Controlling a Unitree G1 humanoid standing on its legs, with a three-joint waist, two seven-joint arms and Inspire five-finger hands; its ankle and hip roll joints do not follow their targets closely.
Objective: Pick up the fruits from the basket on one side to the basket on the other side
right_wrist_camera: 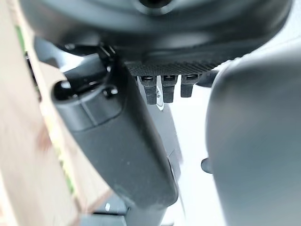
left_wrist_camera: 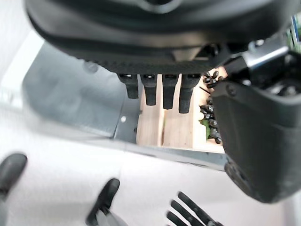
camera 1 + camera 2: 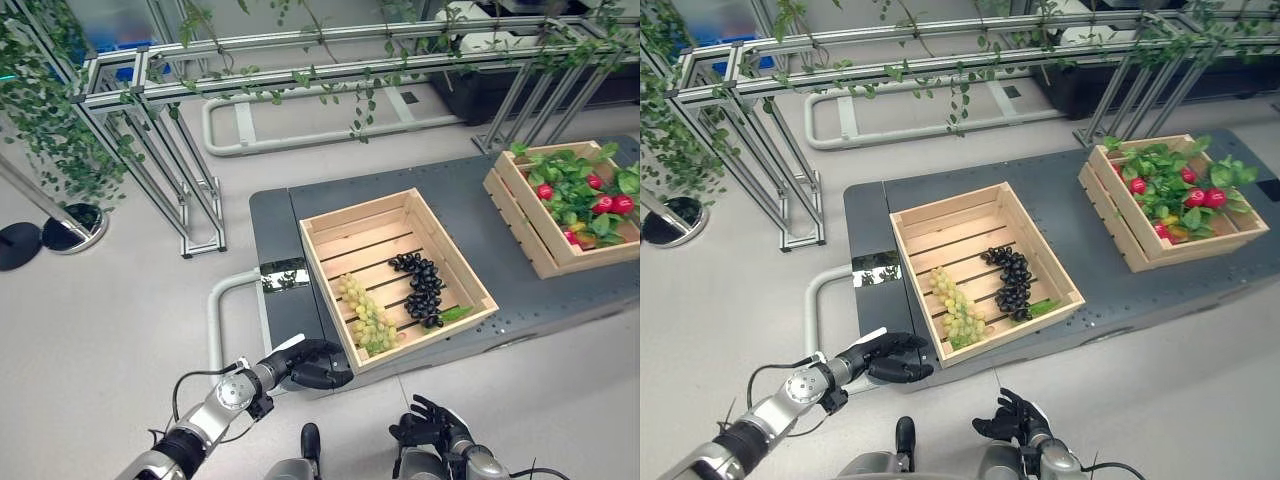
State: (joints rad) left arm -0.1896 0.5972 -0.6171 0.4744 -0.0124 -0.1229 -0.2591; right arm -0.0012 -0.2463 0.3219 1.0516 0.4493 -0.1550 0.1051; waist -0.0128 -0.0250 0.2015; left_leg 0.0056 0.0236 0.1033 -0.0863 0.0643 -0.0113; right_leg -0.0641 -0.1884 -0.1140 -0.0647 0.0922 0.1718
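Left hand (image 3: 318, 364), fingers loosely bent & empty, sits nearest: green grapes (image 3: 367, 314) at its 1 o'clock, long axis 12–6. Right hand (image 3: 432, 428) slack, empty, low.

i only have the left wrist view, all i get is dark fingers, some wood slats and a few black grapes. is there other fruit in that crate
Observer: Yes, a bunch of green grapes lies beside the black grapes in the near crate.
Operator: where's the second crate
Observer: The far crate sits to the robot's right on the same dark platform, holding red fruits among green leaves.
Operator: is the left hand over the near crate
Observer: No. The left hand hangs at the platform's near edge, outside the crate's front left corner, holding nothing.
Operator: and the right hand
Observer: The right hand is low, off the platform, fingers loose.
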